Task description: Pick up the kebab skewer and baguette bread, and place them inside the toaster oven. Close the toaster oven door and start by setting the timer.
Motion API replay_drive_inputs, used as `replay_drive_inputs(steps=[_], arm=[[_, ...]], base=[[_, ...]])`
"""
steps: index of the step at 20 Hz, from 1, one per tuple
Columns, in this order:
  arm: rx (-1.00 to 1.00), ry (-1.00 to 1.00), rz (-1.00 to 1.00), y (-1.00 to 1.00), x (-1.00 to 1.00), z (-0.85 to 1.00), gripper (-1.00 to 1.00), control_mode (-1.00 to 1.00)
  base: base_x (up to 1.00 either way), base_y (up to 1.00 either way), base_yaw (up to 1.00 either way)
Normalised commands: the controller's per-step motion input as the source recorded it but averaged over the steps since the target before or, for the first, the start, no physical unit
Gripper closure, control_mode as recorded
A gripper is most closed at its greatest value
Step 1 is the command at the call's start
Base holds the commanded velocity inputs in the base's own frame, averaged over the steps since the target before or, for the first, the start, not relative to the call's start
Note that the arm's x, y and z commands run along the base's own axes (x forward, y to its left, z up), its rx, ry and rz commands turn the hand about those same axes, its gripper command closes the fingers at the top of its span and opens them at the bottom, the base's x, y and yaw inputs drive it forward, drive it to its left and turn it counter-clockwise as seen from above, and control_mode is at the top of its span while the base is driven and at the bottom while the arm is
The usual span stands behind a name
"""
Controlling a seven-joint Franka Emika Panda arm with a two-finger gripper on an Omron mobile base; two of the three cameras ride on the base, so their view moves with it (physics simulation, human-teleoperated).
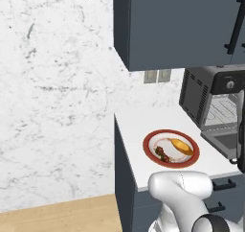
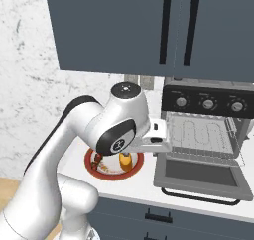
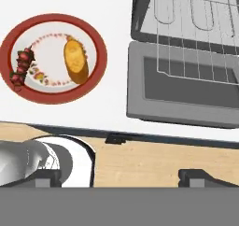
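Worktop (image 1: 143,125): white, ending at a left edge with the marbled wall beyond and a front edge above dark drawers; bare surface lies behind and left of the plate.
Plate (image 3: 95,57): red-rimmed, white-centred, near the front edge of the worktop, left of the oven and apart from it.
Kebab skewer (image 3: 21,67): dark red and brown chunks, lying on the plate's left side as the hand view shows it, close to the rim.
Baguette bread (image 3: 76,61): golden loaf on the same plate, to the right of the skewer, not touching it.
Toaster oven (image 2: 206,127): dark grey box at the right of the worktop, three knobs across its top front, wire rack (image 3: 186,29) drawn forward over the opening.
Toaster oven door (image 3: 182,92): dropped down flat, reaching out toward the worktop's front edge, black bar handle at its outer lip; a strip of white worktop separates it from the plate.
Wall cabinets (image 2: 149,30): dark grey, hanging above the oven and plate, closing off the room overhead.
End effector (image 3: 119,178): fingers spread wide with nothing between them, held high over the front edge of the worktop, looking down on plate and door.
Arm (image 2: 84,135): white elbow crosses in front of the plate in the right base view, hiding part of it.
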Motion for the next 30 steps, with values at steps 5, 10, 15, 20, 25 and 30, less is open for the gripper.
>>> replay_drive_inputs(steps=[5, 10, 15, 20, 25, 30], arm=[[0.00, 0.27, 0.22, 1.00, 0.40, -0.20, -1.00, -1.00], [0.00, 0.28, 0.26, 0.84, 0.69, -0.16, -1.00, -1.00], [-0.01, 0.23, 0.30, 0.02, 0.22, -0.74, -1.00, -1.00], [-0.01, 0.07, 0.23, -0.01, 0.29, -0.78, -1.00, -1.00], [0.00, -0.04, 0.18, 0.00, 0.12, -0.36, -1.00, -1.00], [0.04, -0.04, 0.05, -0.03, 0.19, -0.24, -1.00, -1.00]], base=[[0.00, 0.00, 0.00], [0.00, 0.00, 0.00], [0.00, 0.00, 0.00], [0.00, 0.00, 0.00], [0.00, 0.00, 0.00], [0.00, 0.00, 0.00]])
